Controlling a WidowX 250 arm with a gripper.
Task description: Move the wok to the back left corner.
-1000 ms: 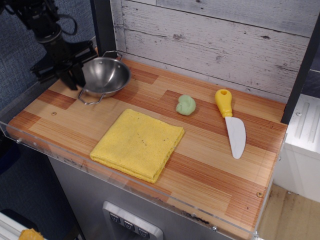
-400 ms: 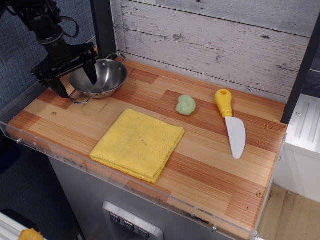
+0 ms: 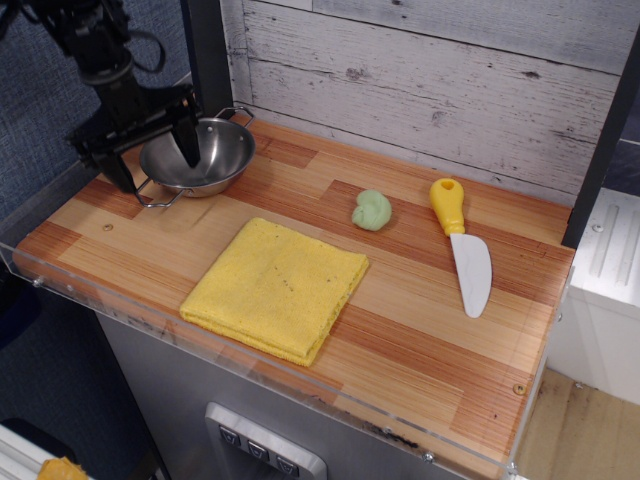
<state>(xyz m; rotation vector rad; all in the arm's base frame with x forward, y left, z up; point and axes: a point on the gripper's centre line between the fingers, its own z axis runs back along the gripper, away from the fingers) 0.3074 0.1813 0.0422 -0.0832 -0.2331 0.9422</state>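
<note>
The wok (image 3: 198,155) is sitting on the wooden table (image 3: 420,330), at the far left, close to the back left corner (image 3: 205,105) where the black post (image 3: 205,50) is standing. It is a small shiny metal bowl with two thin wire handles. One handle is pointing toward the wall and the other is pointing toward the near left. Nothing is lying inside the wok. Only one black finger of the robot is reaching over it.

The gripper (image 3: 152,148) is hanging over the left side of the wok with its two fingers spread wide apart. One finger (image 3: 188,140) is standing in front of the bowl's inside, and the other finger is standing outside the bowl on the left, by the near handle. The fingers are not squeezing anything. I cannot tell if they are touching the metal.

A folded yellow cloth (image 3: 275,288) is lying flat in the near middle of the table, apart from the wok. A small green lump (image 3: 372,210) is lying farther right. Just to its right, a knife (image 3: 462,245) with a yellow handle and a white blade is lying flat, its blade pointing toward the near edge.

No words or labels are showing on anything.
</note>
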